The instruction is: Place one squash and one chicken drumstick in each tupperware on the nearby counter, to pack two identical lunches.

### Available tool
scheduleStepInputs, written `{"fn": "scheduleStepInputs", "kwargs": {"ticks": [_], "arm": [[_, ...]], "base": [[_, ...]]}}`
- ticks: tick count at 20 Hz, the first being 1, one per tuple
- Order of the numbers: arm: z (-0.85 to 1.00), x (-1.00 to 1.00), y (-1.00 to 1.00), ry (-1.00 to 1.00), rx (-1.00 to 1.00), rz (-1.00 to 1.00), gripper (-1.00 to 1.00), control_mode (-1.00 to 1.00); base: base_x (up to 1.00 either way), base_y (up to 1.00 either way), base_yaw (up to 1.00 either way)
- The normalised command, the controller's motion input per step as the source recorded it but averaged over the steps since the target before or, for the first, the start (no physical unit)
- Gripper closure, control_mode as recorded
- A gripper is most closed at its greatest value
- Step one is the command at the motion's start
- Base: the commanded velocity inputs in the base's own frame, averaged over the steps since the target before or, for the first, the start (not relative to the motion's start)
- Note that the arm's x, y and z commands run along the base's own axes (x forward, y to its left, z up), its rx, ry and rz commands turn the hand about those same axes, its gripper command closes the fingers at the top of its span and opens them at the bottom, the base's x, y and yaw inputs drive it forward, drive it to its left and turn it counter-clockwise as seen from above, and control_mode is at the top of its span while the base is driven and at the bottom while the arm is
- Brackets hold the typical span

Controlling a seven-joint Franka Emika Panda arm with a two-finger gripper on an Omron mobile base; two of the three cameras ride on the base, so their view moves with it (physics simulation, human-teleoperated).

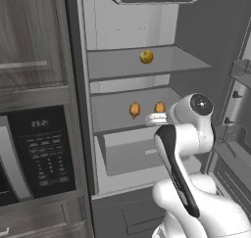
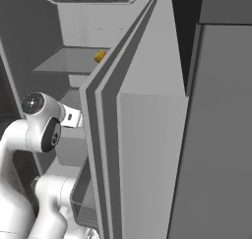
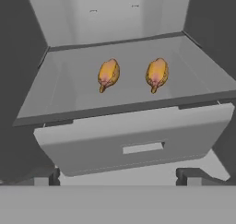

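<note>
Drumsticks side by side on middle fridge shelf (image 3: 69, 87): left drumstick (image 3: 108, 74), right drumstick (image 3: 157, 73), glossy orange-brown, thick ends up, tapered ends toward drawer (image 3: 138, 140). Yellow squash (image 1: 146, 57) alone on upper shelf. Hand (image 3: 118, 176) empty, fingers apart, facing drawer.

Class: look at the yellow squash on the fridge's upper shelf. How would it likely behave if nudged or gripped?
The squash looks round, so it would probably roll on the flat shelf. Its curved sides may slip between narrow fingers. It looks solid, so likely stiff.
</note>
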Motion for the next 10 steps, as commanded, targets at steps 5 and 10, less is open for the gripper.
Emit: {"fn": "scheduleStepInputs", "kwargs": {"ticks": [5,10], "arm": [[-0.12,0.58,0.0,0.02,0.0,0.0,-1.0,-1.0],[-0.26,0.63,0.03,0.05,0.0,0.0,-1.0,-1.0]], "base": [[0.0,0.0,0.0],[0.0,0.0,0.0]]}}
